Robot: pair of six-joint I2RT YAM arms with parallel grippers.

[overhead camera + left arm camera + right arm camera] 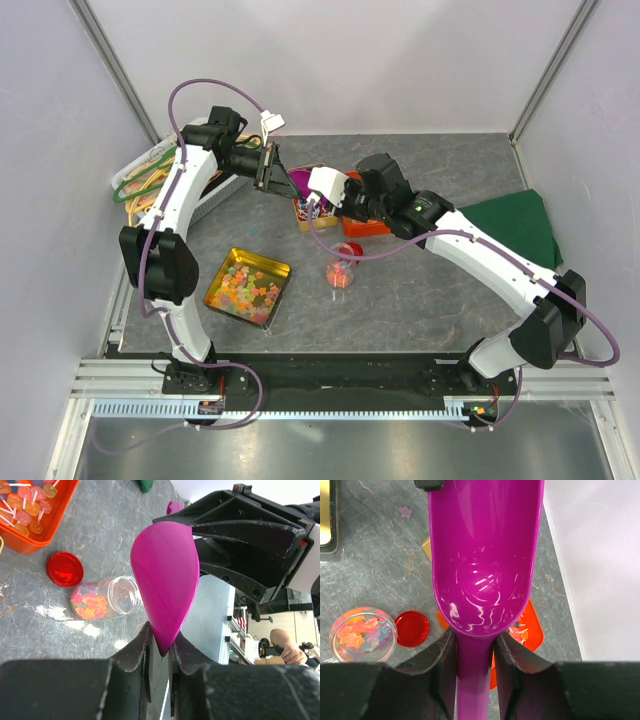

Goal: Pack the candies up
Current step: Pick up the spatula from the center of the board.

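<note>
Candies [247,288]: heaped in a gold tray [261,258] set on the tabletop [430,290] to the left of the jar [340,275]. A further lot is seen inside the jar itself.
Left gripper [160,647]: clenched on the thin tip of the purple scoop [482,570], raised beyond the jar and to its left.
Scoop: gripped at both ends, empty, in the air beyond the jar.
Right gripper [475,640]: clamped around the scoop's handle, beyond the jar.
Red lid [350,250]: off, just beyond the jar.
Risk: with both grips closed, the scoop could be twisted or wrenched loose if either arm is moved first. The left hold is only a pinch on a tapered edge, so a slip is judged likeliest there.
Candies versus grippers: none are held. The tray lot lies well apart from both grippers, the jar lot nearer the right one.
</note>
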